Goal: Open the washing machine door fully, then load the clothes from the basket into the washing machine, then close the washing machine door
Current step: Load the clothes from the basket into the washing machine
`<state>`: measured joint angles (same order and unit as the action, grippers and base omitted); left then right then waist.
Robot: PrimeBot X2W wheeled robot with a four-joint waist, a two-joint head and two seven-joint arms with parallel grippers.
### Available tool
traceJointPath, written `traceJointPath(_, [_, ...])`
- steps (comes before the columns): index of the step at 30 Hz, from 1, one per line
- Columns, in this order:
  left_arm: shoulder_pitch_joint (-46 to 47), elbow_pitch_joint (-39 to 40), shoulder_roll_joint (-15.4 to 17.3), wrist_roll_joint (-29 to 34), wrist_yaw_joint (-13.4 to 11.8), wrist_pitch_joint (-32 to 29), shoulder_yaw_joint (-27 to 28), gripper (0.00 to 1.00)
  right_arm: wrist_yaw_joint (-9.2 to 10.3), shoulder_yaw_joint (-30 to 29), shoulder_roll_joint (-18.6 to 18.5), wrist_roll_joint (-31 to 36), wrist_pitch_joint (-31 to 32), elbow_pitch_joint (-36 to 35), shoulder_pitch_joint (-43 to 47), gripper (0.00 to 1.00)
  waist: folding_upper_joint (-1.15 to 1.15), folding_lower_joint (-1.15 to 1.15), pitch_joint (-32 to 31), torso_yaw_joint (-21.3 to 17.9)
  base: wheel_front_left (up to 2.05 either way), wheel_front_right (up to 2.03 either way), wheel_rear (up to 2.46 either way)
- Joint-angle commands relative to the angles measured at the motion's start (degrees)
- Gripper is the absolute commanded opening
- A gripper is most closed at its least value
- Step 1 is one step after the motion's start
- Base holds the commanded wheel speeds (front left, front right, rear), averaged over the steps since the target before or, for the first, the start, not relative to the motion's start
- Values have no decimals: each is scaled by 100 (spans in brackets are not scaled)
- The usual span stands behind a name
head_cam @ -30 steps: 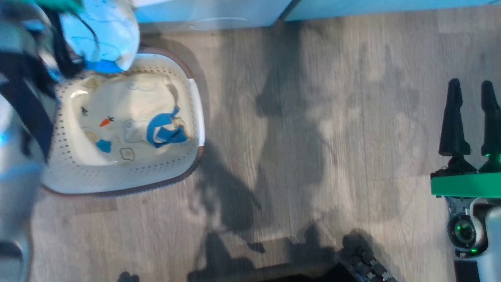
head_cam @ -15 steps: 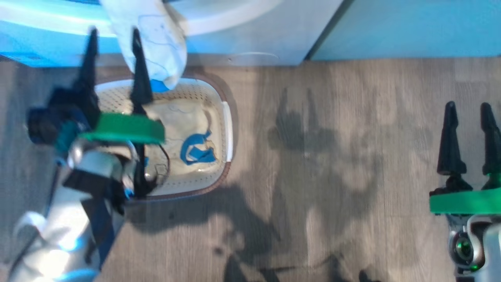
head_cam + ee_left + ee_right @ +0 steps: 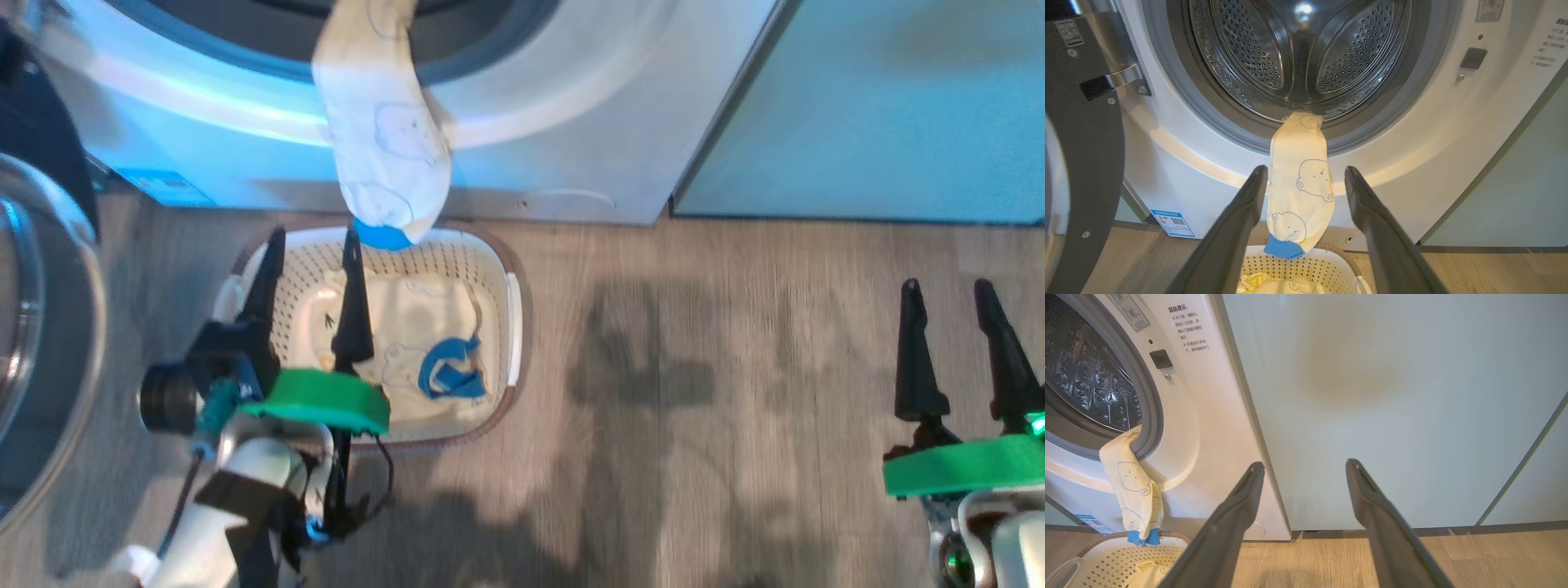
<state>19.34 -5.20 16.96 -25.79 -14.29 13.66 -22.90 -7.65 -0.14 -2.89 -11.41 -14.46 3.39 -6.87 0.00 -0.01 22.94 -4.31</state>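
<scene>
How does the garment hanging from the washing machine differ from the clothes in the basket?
The hanging garment dangles from the washing machine; the clothes lie in the basket. The garment ends in a blue cuff; the clothes include a blue strappy piece. Both are cream.

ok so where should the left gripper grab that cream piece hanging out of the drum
Probably its free-hanging middle, below the grey gasket, coming straight from the front. The cream garment hangs as a narrow strip down the washing machine front, top end caught on the drum lip, blue cuff over the basket. The open left gripper faces it, fingers either side in its wrist view.
</scene>
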Motion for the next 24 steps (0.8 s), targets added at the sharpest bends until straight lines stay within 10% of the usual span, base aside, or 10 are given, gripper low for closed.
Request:
traceJointPath(1, [-97,103,80,-13,-645,65,152,100,16,107,-93,64,-53,-129,92,100,0,1,-271,83,0,0,0])
traceJointPath(24, [-1068,-268,-61,12,-516,125,-90,100,16,41,-23,284,127,-217,846,100,0,1,-1495,197,0,0,0])
